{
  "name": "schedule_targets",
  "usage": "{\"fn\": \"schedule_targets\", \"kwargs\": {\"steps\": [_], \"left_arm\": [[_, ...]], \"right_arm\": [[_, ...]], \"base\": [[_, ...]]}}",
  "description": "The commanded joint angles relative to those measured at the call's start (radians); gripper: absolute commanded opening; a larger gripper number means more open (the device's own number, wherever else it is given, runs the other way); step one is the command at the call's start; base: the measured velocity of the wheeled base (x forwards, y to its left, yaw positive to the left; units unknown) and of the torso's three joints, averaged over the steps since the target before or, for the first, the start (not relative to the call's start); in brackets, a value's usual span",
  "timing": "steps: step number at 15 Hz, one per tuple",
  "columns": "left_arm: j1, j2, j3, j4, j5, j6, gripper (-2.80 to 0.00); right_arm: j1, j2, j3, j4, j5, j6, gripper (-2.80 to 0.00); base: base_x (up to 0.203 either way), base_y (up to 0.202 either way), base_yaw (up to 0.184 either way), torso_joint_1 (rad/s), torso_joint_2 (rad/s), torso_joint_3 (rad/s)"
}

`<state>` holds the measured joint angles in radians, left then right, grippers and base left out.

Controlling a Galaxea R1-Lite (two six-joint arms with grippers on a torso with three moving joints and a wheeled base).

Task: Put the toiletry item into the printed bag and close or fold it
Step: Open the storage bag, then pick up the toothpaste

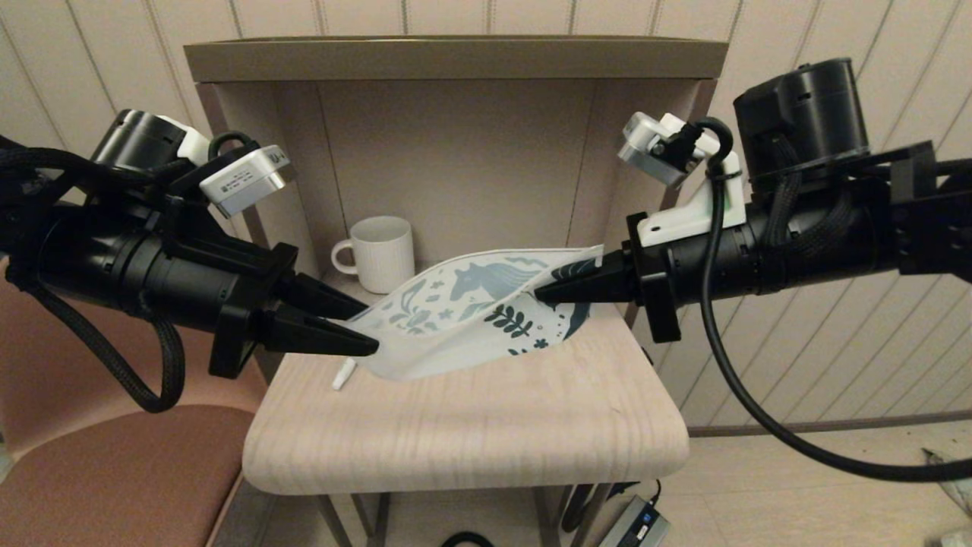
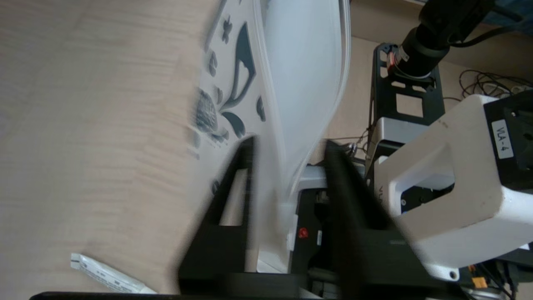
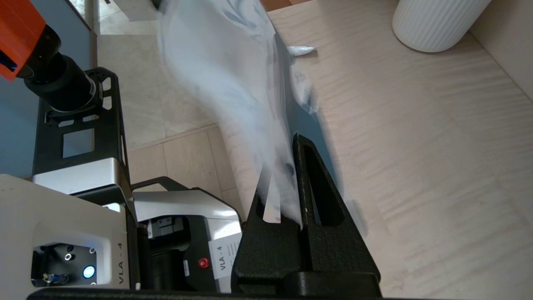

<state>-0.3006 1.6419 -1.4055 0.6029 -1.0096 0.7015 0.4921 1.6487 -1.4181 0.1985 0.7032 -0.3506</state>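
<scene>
The printed bag (image 1: 471,304) hangs above the light wood table (image 1: 471,425), stretched between my two grippers. My right gripper (image 1: 541,292) is shut on the bag's right end, which is pinched between its jaws (image 3: 291,150). My left gripper (image 1: 368,332) is open, and the bag's left end (image 2: 300,62) passes between its spread fingers (image 2: 291,143). The toiletry item (image 1: 343,374), a slim white tube, lies on the table just below the left gripper. It also shows in the left wrist view (image 2: 108,277) and, past the bag (image 3: 216,62), in the right wrist view (image 3: 302,50).
A ribbed white mug (image 1: 383,252) stands at the back left of the table, inside a three-walled alcove (image 1: 456,152). The mug (image 3: 437,21) is also in the right wrist view. A brown chair seat (image 1: 114,471) sits left of the table. Cables and a power brick (image 1: 634,524) lie on the floor.
</scene>
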Motion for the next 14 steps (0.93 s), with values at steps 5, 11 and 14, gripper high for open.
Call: {"fn": "schedule_targets", "kwargs": {"steps": [5, 11, 14], "left_arm": [[0.012, -0.008, -0.012, -0.012, -0.006, 0.003, 0.0], [0.205, -0.004, 0.0, -0.049, -0.007, -0.009, 0.0], [0.278, 0.007, 0.073, -0.049, -0.011, -0.011, 0.0]], "right_arm": [[-0.019, -0.004, 0.003, 0.001, 0.004, -0.002, -2.8], [-0.103, -0.058, 0.021, 0.0, 0.011, -0.004, -2.8], [-0.122, -0.093, 0.049, 0.001, 0.012, -0.004, -2.8]], "base": [[0.0, 0.0, 0.0, 0.0, 0.0, 0.0], [0.0, 0.0, 0.0, 0.0, 0.0, 0.0], [0.0, 0.0, 0.0, 0.0, 0.0, 0.0]]}}
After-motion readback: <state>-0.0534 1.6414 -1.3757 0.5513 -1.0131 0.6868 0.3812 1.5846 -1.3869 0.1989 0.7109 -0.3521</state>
